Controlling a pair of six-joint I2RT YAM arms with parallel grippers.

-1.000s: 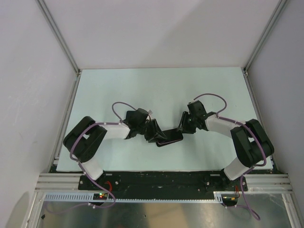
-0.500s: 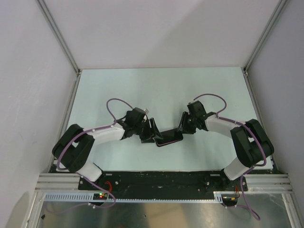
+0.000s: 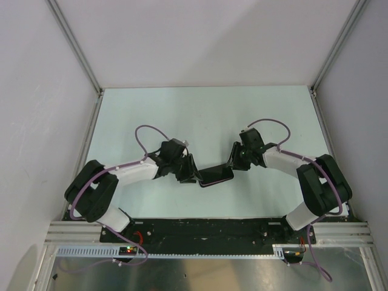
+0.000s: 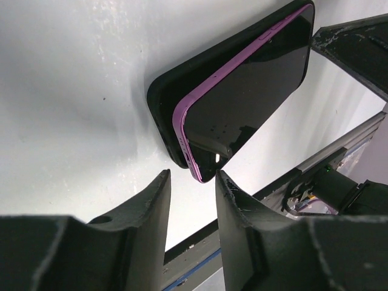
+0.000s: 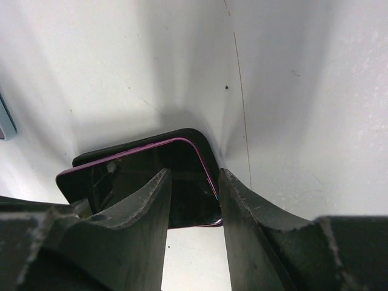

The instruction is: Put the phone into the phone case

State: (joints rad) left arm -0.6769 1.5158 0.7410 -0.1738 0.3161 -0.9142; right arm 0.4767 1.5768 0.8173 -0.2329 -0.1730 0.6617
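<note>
Fingers (image 4: 148, 209) of the left hand (image 4: 192, 177) stand part-way apart. Pale worktop (image 4: 73, 91) shows through the gap and nothing is clamped between them. The phone (image 4: 248, 103) points its near corner at the mouth of that gap, just past the tips; whether it touches a fingertip cannot be told.

The right hand (image 5: 194, 179) is also part-way apart, at the phone's other end. One of its fingers crosses in front of the screen and the other lies against the outer edge of the case (image 4: 162, 106). The rounded corner of phone and case shows in the gap. It clamps nothing, and whether it presses down cannot be told.

From above, phone and case lie together near the middle of the worktop, directly between the two hands. The phone rests on the case but is not seated at the left hand's end, where its rim stands proud of the case's edge along one long side.

The case is matte black and thick-walled, with rounded corners. The phone is a thin slab with a purple rim and a glossy black screen that catches reflections. Both hands' fingers are black and rough, scuffed pale at the edges. The worktop is smooth, with a few dark specks.
</note>
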